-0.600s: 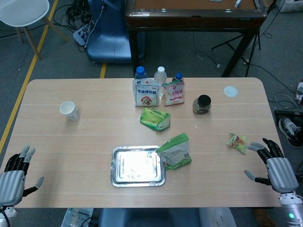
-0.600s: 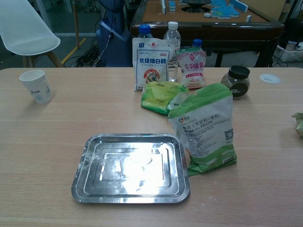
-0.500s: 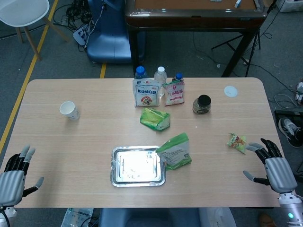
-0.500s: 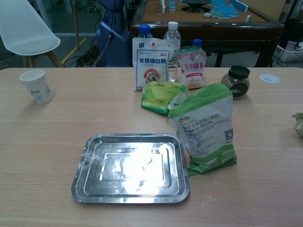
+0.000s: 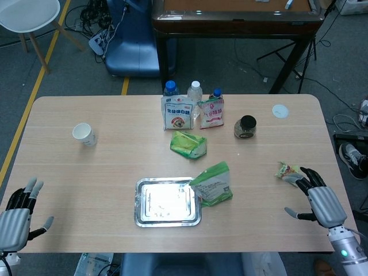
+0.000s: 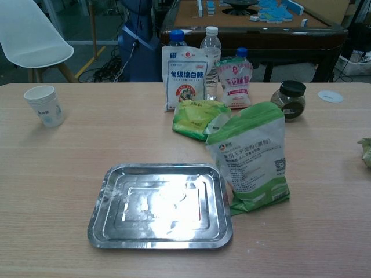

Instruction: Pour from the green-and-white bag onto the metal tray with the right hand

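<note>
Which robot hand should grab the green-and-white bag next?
Right. The right robot hand is open, on the same side of the metal tray as the green-and-white bag. The left robot hand sits left of the tray.

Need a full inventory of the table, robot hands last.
metal tray: 1, silver, front centre
green-and-white bag: 1, standing at tray's right edge
green packet: 1, behind that bag
white pouch: 1, back centre
pink-white pouch: 1, right of it
bottles: 3, behind pouches
jar: 1, black lid, back right
paper cup: 1, white, left
snack wrapper: 1, right edge
white disc: 1, far right
left robot hand: open, near-left corner
right robot hand: open, beside the wrapper
</note>
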Tool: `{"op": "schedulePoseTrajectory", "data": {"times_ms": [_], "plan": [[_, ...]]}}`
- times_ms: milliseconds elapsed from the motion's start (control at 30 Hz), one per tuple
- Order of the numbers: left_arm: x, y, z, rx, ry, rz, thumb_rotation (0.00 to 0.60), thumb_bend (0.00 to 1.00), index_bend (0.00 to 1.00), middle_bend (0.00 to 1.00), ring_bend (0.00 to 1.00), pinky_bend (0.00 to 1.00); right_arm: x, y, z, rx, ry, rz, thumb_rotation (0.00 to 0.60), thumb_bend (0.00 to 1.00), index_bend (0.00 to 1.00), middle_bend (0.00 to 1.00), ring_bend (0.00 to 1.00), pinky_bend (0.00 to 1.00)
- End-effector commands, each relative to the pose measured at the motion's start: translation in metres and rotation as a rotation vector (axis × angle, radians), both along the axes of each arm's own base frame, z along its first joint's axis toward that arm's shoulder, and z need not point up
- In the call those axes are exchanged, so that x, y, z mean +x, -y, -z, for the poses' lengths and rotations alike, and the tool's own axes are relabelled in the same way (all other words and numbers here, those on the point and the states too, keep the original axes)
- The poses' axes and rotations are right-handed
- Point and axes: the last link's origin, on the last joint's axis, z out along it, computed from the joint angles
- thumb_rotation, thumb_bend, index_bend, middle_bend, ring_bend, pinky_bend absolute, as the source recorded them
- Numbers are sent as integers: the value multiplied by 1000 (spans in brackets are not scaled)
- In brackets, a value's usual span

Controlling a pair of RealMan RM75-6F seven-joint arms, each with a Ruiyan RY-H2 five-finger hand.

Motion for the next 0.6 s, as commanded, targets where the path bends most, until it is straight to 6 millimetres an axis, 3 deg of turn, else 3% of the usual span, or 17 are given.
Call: {"op": "schedulePoseTrajectory", "data": {"times_ms": [33, 267, 600], "plan": [[0, 0, 0, 1, 0, 1, 600, 230, 21, 0, 81, 57, 3, 24, 14, 73, 25, -6, 600, 100, 258, 235, 73, 50], [-1, 3, -2, 6, -4, -7, 600, 229, 21, 0, 81, 57, 13, 58, 48, 184, 47, -31, 600, 69, 258, 235, 73, 49], [-1, 5, -2, 3, -12, -17, 600, 229, 20, 0, 81, 57, 26, 88, 95, 294, 106, -60, 600, 0, 257, 235, 73, 49]]}}
